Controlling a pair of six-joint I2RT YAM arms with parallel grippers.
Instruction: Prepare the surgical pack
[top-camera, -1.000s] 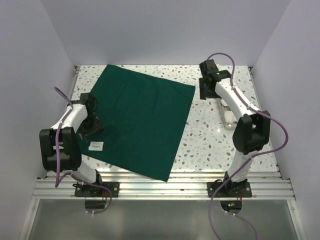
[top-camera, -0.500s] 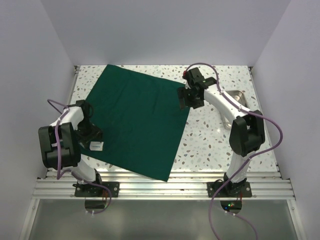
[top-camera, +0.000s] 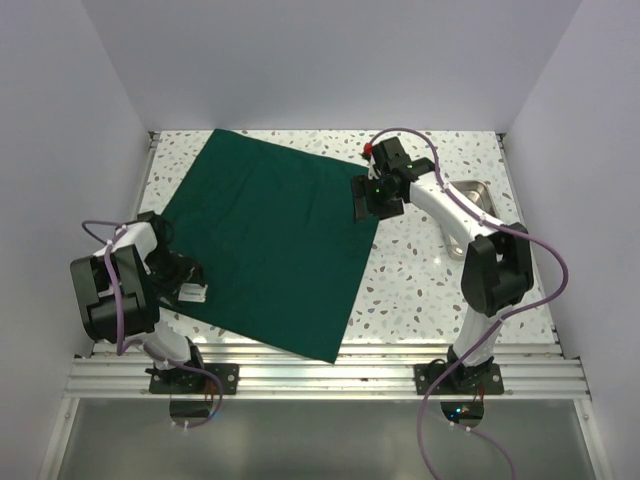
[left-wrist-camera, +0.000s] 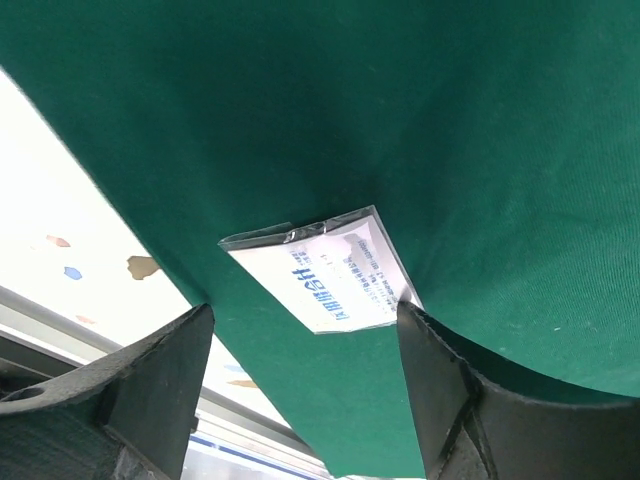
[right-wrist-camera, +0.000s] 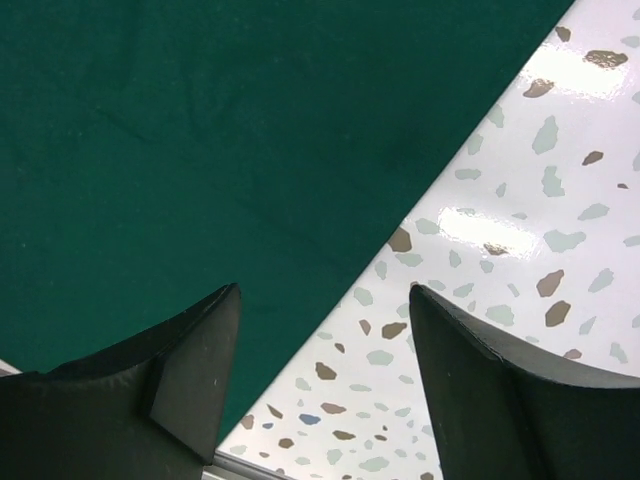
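The dark green cloth (top-camera: 275, 240) lies flat on the speckled table. A small white labelled packet (top-camera: 192, 293) rests on its near left part; it also shows in the left wrist view (left-wrist-camera: 325, 268). My left gripper (top-camera: 180, 272) is open just over the packet, its jaws either side of it (left-wrist-camera: 305, 390). My right gripper (top-camera: 368, 200) is open above the cloth's right corner edge (right-wrist-camera: 320, 385). The steel tray (top-camera: 470, 190) sits at the far right, partly hidden by the right arm. Instruments cannot be seen.
Side walls close in the table on the left, right and back. An aluminium rail (top-camera: 320, 375) runs along the near edge. Bare speckled tabletop (top-camera: 420, 270) lies to the right of the cloth.
My right gripper swung left from the tray area to the cloth's right corner. My left gripper drew back towards the packet on the cloth's near left part.
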